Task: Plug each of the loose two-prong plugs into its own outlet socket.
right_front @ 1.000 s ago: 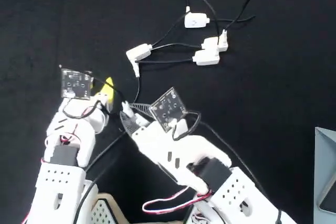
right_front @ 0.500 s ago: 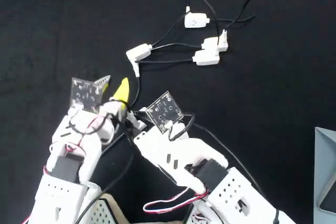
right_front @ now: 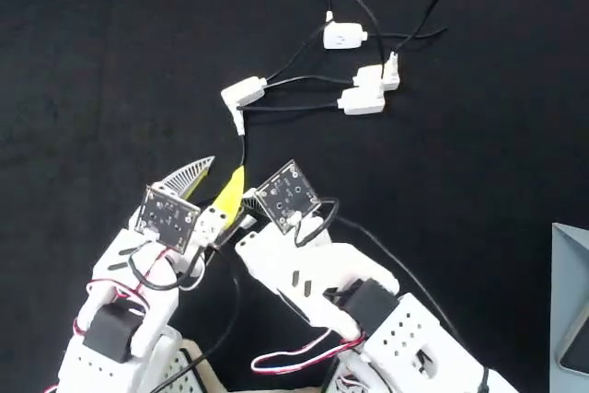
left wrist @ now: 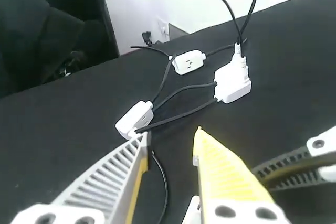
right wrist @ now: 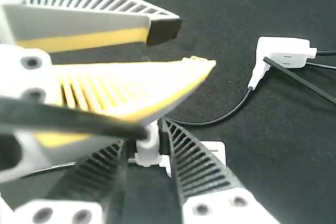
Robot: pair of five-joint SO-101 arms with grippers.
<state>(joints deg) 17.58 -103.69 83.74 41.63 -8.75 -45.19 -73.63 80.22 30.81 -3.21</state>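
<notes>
My right gripper (right wrist: 146,139) is shut on a small white plug (right wrist: 148,150) low over the black table; its black cable (right wrist: 220,119) runs to a white outlet socket (right wrist: 283,52). In the high view this gripper (right_front: 241,220) sits at centre, just under my left gripper's yellow finger. My left gripper (right_front: 225,167) stands open, its grey and yellow fingers spread right above the plug, holding nothing. From the left wrist, the left gripper (left wrist: 170,137) points toward the nearest outlet socket (left wrist: 135,119). Three more white sockets or plugs (right_front: 362,100) (right_front: 345,36) (right_front: 377,75) lie farther back.
Black cables (right_front: 304,80) link the white pieces and trail off the table's far edge. A grey box (right_front: 571,301) stands at the right edge. Bare black tabletop (right_front: 110,71) spreads to the left and right of the cluster.
My left arm has swung right and toward the right gripper, bringing its open fingers over the held plug. The right arm has barely shifted.
</notes>
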